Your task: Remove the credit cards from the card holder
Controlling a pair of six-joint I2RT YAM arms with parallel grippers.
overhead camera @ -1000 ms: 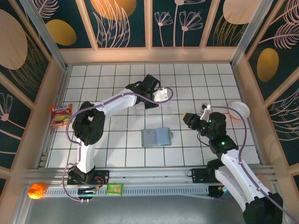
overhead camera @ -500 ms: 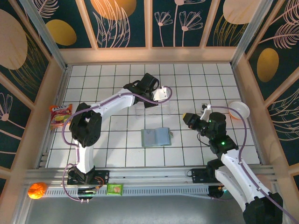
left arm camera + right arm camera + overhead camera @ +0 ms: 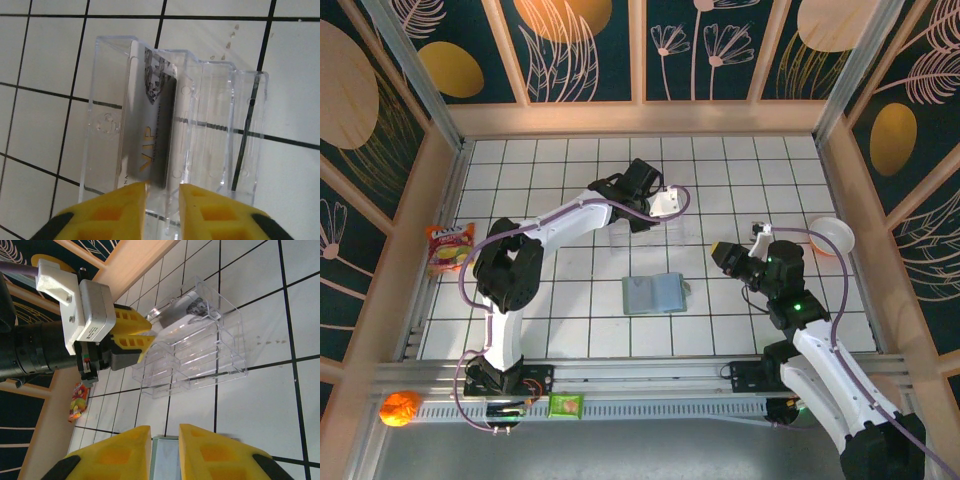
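Two yellow fingers (image 3: 115, 207) of the left gripper (image 3: 162, 192) stand slightly apart, a narrow gap between them, right at the near end of a silver credit card (image 3: 145, 125) marked VIP. Whether either pad touches it I cannot tell. That card leans in an end slot of a clear stepped stand (image 3: 215, 125), which sits on the white tiled table (image 3: 570, 320) toward the far middle. Nearer the arms, well apart from the stand, the grey-green card holder (image 3: 653, 295) lies open and flat. To its right hovers the right gripper (image 3: 165, 432), its jaws parted by a slim gap with nothing between them — the holder's edge shows just beyond its fingertips in the right wrist view.
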